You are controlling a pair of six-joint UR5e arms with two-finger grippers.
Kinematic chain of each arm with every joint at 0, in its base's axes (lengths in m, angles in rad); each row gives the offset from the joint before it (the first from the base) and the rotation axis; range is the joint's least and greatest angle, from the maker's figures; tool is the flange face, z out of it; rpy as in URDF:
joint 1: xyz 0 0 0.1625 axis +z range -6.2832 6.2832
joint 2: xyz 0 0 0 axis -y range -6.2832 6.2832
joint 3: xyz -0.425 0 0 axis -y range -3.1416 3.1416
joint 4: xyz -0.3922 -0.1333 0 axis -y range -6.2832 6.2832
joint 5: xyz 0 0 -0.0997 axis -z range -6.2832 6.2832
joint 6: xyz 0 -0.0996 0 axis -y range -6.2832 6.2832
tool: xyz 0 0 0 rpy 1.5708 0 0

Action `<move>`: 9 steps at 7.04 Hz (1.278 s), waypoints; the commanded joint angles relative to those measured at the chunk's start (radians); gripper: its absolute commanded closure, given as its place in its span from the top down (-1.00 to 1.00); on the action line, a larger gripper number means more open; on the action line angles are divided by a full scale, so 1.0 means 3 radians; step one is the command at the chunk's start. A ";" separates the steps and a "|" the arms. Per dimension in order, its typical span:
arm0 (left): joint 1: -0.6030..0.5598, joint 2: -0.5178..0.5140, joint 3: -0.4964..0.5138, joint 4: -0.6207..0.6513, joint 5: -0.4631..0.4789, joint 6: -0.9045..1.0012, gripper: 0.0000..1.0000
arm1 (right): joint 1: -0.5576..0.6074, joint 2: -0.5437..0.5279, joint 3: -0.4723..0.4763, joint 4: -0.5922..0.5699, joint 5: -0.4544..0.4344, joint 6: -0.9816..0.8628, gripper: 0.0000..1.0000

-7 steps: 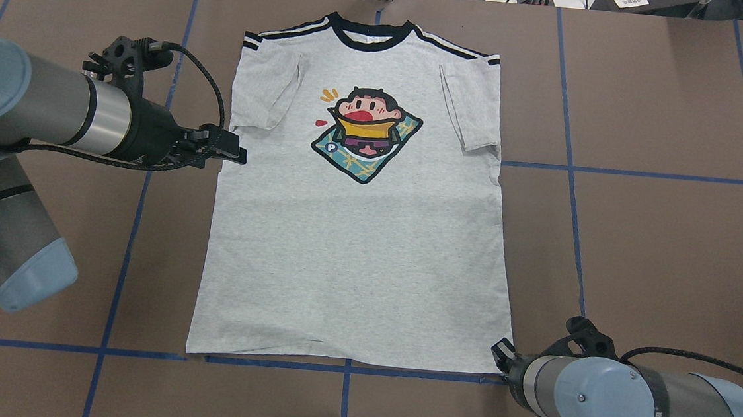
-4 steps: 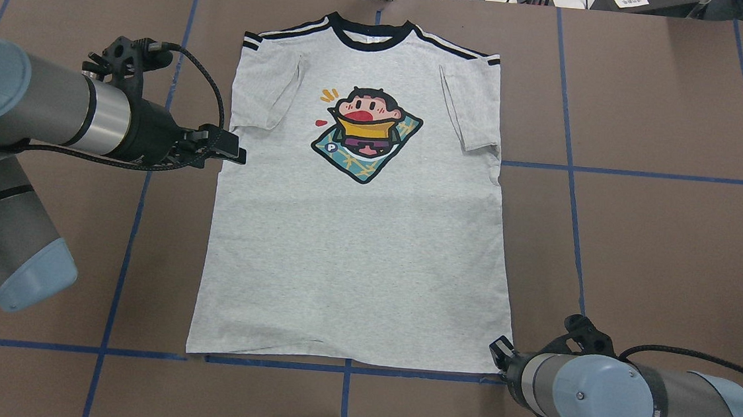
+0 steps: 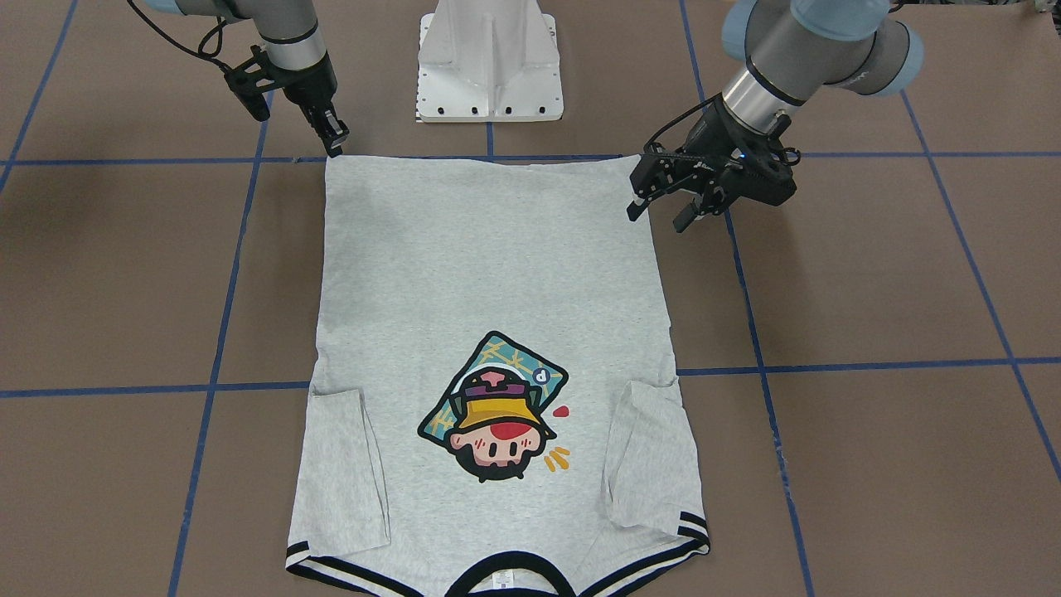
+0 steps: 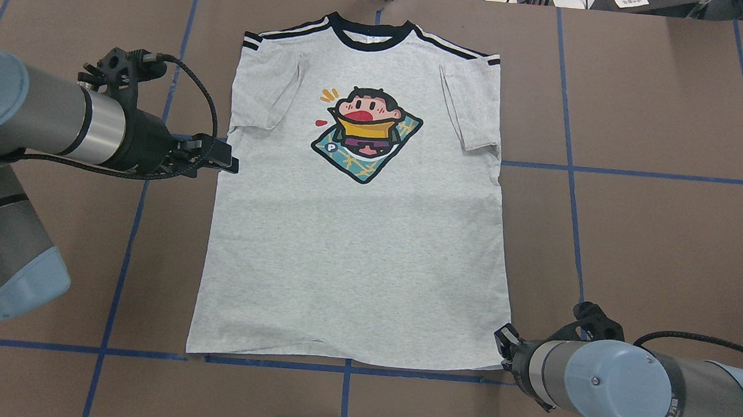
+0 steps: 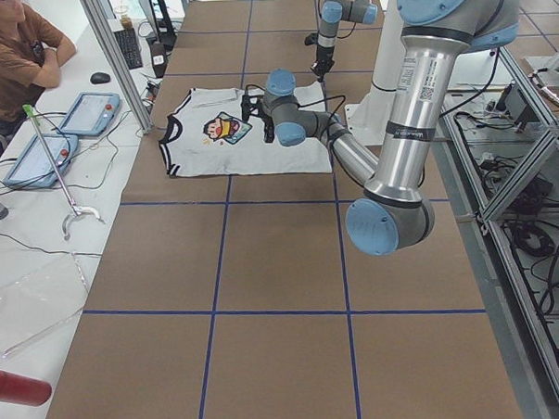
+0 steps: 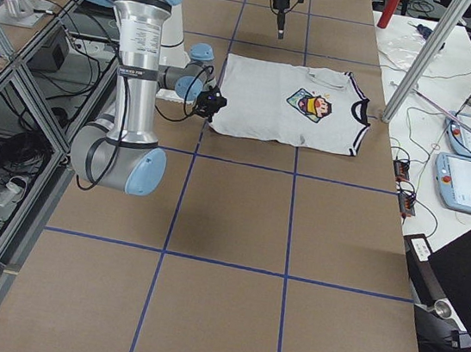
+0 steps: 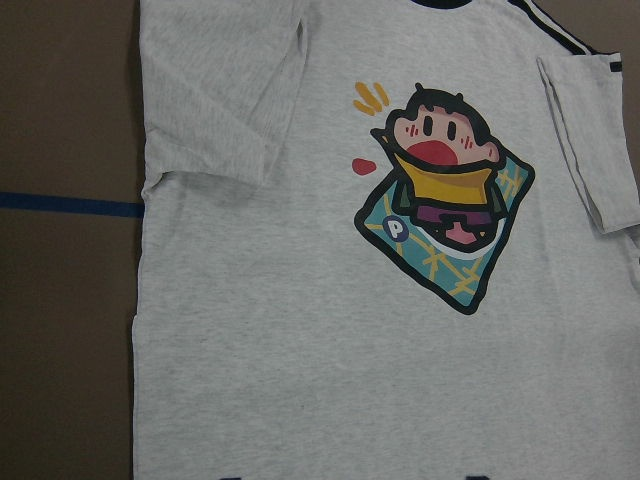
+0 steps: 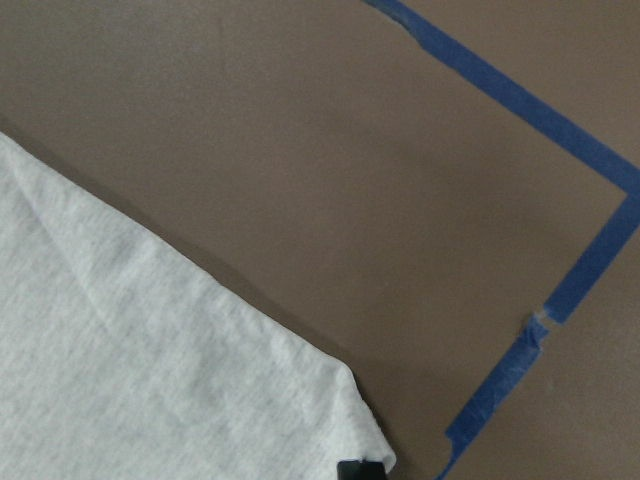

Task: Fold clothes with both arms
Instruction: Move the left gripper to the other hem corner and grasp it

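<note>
Left claw (image 3: 656,217) hangs with fingers spread, holding nothing, just beside the side edge of the T-shirt (image 4: 354,253); right claw (image 3: 335,146) sits at the hem corner nearest the robot, and I cannot tell whether it pinches the cloth; the T-shirt lies flat, print up, sleeves folded inward, on the brown tabletop (image 4: 659,258).

Soft matt heather-grey cloth T-shirt (image 4: 353,267) on matt brown paper-like worktop (image 4: 659,258) (blue tape lines (image 4: 646,174)); left arm (image 4: 102,128) tube satin metal.
</note>
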 commanded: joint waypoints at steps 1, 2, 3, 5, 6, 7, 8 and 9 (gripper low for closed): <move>0.0467 0.0207 -0.0039 0.0002 0.0268 -0.0475 0.60 | -0.0002 0.0027 0.0033 -0.0044 0.0137 -0.0005 -1.00; 0.0758 0.0314 -0.0090 0.0012 0.0605 -0.0807 0.58 | -0.0002 0.0027 0.0028 -0.0044 0.0143 -0.0020 -1.00; 0.0938 0.0417 -0.0085 0.0017 0.0730 -0.0967 0.57 | -0.0002 0.0027 0.0027 -0.0044 0.0143 -0.0026 -1.00; 0.1061 0.0555 -0.0228 0.0266 0.0751 -0.1299 0.51 | 0.0003 0.0022 0.0033 -0.0044 0.0143 -0.0026 -1.00; 0.1184 0.0576 -0.0284 0.0328 0.0757 -0.1458 0.50 | 0.0003 0.0022 0.0033 -0.0044 0.0143 -0.0026 -1.00; 0.1388 0.0652 -0.0280 0.0329 0.0827 -0.1657 0.48 | 0.0003 0.0022 0.0033 -0.0044 0.0143 -0.0026 -1.00; 0.1481 0.0653 -0.0275 0.0334 0.0980 -0.1710 0.41 | 0.0009 0.0017 0.0033 -0.0044 0.0143 -0.0031 -1.00; 0.1502 0.0653 -0.0265 0.0334 0.0992 -0.1715 0.40 | 0.0009 0.0017 0.0038 -0.0044 0.0143 -0.0031 -1.00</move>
